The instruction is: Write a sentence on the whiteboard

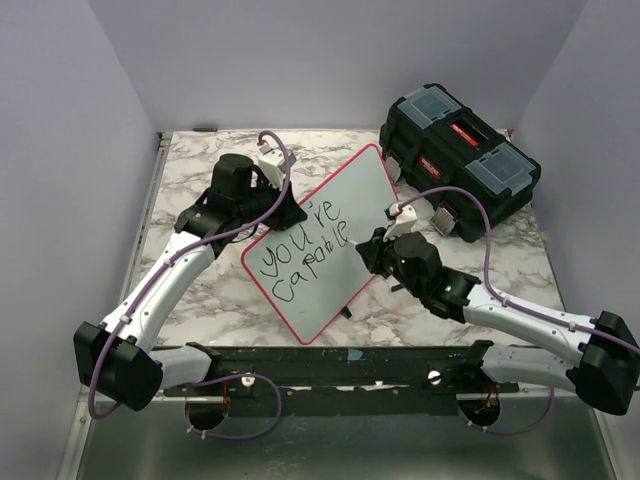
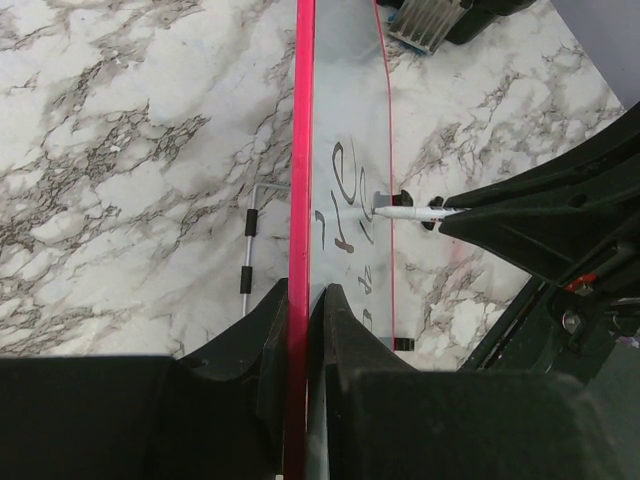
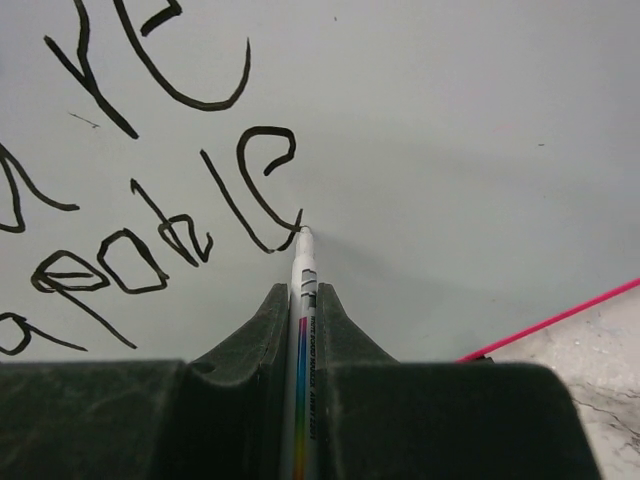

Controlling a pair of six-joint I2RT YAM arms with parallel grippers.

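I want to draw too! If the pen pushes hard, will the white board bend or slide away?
Probably no bending: the whiteboard looks straight and stiff edge-on. It likely won't slide, because the left gripper pinches its pink rim. Its shiny face looks slippery, though.

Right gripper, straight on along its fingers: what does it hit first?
The whiteboard: the marker in the right gripper seems to touch it by the last letter written.

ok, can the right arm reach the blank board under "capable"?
Probably yes: the right gripper has the marker touching the board next to it; nothing covers that patch, and the left gripper clamps the far edge.
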